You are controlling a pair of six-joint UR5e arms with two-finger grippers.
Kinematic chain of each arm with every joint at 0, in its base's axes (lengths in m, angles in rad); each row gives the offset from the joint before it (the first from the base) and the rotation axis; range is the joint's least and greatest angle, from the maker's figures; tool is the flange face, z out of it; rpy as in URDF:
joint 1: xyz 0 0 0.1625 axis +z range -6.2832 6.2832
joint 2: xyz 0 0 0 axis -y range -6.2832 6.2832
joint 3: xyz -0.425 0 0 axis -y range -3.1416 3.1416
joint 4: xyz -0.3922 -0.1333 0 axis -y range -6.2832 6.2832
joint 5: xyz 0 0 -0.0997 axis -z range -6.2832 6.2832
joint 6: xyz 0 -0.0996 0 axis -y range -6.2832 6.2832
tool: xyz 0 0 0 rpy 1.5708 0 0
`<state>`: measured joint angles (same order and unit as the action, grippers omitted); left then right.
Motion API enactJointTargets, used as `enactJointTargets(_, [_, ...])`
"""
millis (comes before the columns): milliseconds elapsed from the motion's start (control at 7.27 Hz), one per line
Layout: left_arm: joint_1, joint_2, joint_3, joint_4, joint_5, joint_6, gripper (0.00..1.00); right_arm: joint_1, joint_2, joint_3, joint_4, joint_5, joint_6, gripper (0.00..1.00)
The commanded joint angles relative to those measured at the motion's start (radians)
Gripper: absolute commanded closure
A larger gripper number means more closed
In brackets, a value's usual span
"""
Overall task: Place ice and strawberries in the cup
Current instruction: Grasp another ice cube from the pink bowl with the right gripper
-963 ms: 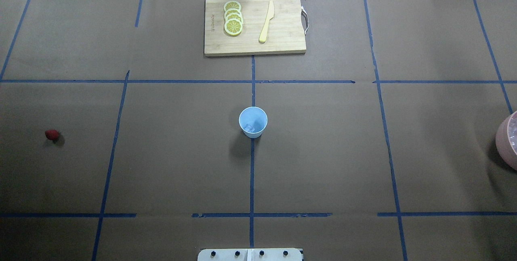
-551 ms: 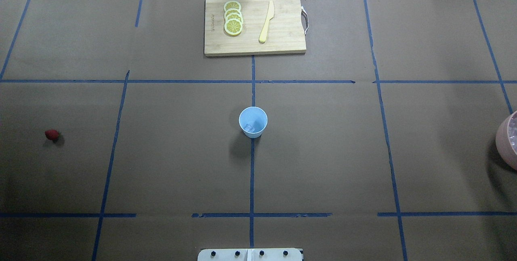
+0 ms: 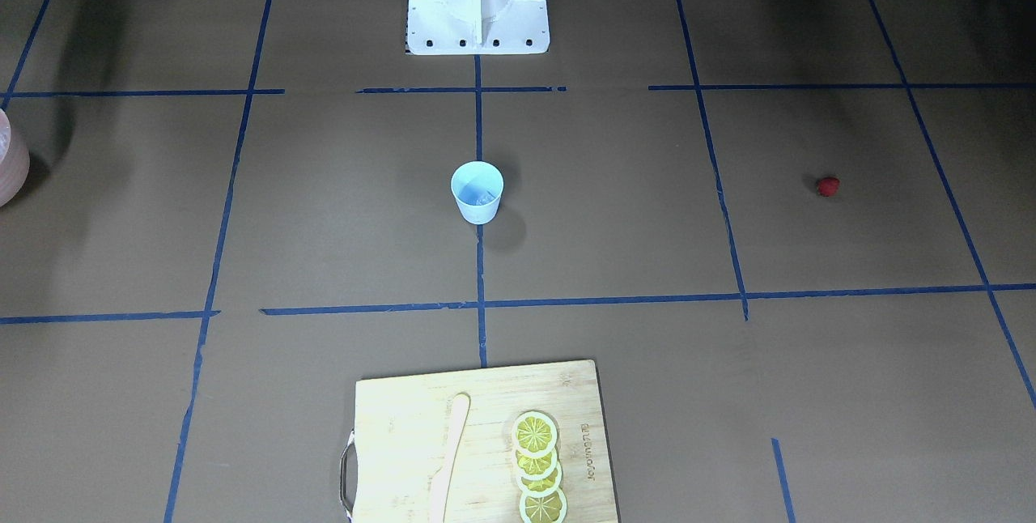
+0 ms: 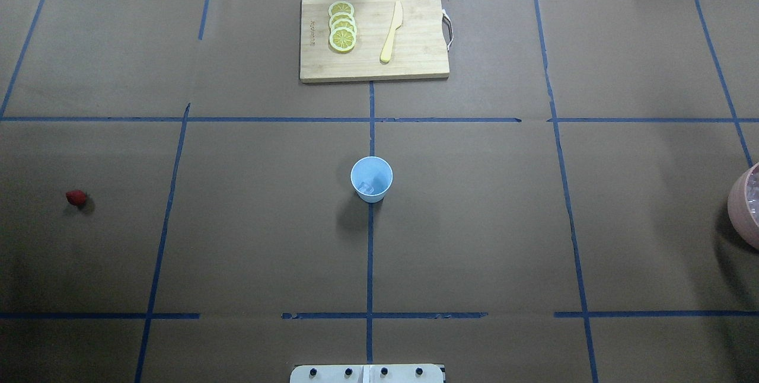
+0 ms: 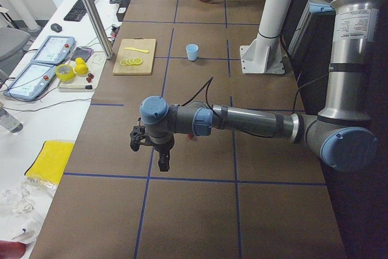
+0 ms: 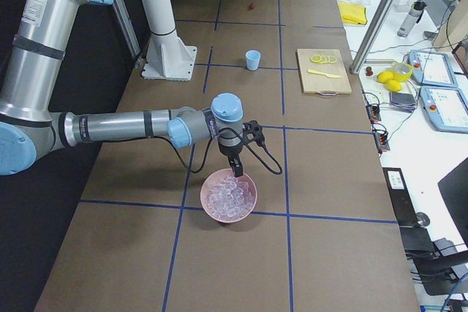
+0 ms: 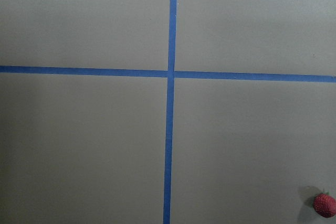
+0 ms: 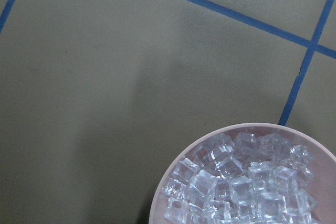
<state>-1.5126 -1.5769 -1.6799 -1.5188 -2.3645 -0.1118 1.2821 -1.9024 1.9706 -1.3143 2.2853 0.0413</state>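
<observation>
The right tool is held over the ice in the pink bowl. The strawberry is seen near the left tool. Whether either tool is open cannot be told.

The desk, papered brown and gridded with blue tape, carries a pale-blue cup at its middle, a strawberry far left, a pink bowl at the right edge, and a cutting board on the far side.

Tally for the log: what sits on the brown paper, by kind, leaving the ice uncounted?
cup: 1
strawberry: 1
lemon slices: 4
knife: 1
cutting board: 1
pink bowl: 1
Total: 9
</observation>
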Motion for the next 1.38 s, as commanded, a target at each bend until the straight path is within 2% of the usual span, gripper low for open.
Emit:
enactJointTargets(0, [0.000,0.000,-0.001,-0.004,-0.002,-0.002,0.00,-0.023,-0.003,-0.044,0.000,-0.044,-0.038,0.07])
enactJointTargets(413, [0.020,0.000,0.002,-0.021,0.002,-0.002,0.00,-0.047,-0.003,-0.085,-0.002,-0.044,-0.064,0.08])
enactJointTargets(551, [0.022,0.000,0.002,-0.021,0.002,-0.002,0.00,-0.058,-0.001,-0.113,0.000,-0.044,-0.066,0.11])
enactJointTargets(826, [0.022,0.000,0.002,-0.021,0.002,-0.002,0.00,-0.076,0.000,-0.121,0.000,-0.044,-0.067,0.26])
enactJointTargets(1101, [0.022,0.000,0.003,-0.021,0.002,-0.002,0.00,-0.087,0.002,-0.124,0.000,-0.053,-0.081,0.34])
enactJointTargets(1239, [0.022,0.000,0.003,-0.021,0.002,-0.002,0.00,-0.087,0.002,-0.125,0.000,-0.058,-0.084,0.34])
